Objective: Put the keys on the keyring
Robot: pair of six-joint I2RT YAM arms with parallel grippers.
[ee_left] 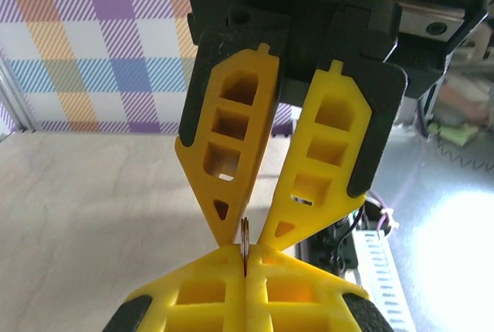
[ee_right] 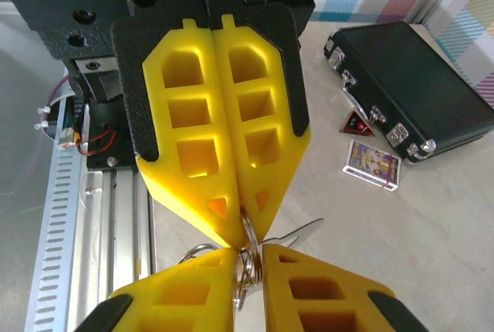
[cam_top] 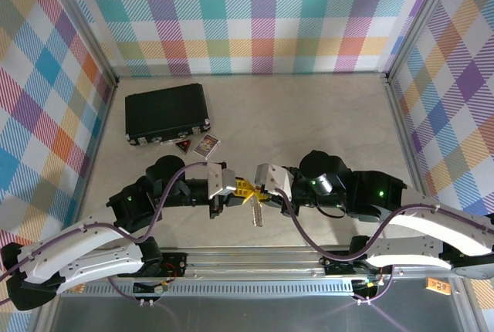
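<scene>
Across the pale table [cam_top: 324, 116], the left arm [cam_top: 85, 247] and right arm [cam_top: 432, 228] reach in from the near edge and meet nose to nose just ahead of their bases. Well behind them, toward the far left, a black case [cam_top: 166, 112] lies flat and closed, with its latches on the side nearest the arms. The left gripper [ee_left: 245, 264] has its yellow fingers pressed together on the keyring [ee_right: 249, 232], pinching the thin wire between the tips. The right gripper [ee_right: 248, 269] faces it tip to tip, its fingers slightly parted with the ring and its hanging metal in the gap; whether they touch the metal cannot be told. The keyring is held up off the table between the two sets of tips. From the left wrist it is seen edge-on, as a thin upright line. From above, its long axis runs from the tips toward the near edge. Silver pieces [ee_right: 302, 229] splay out from it sideways. Two small cards [cam_top: 206, 145] lie just in front of the case.
</scene>
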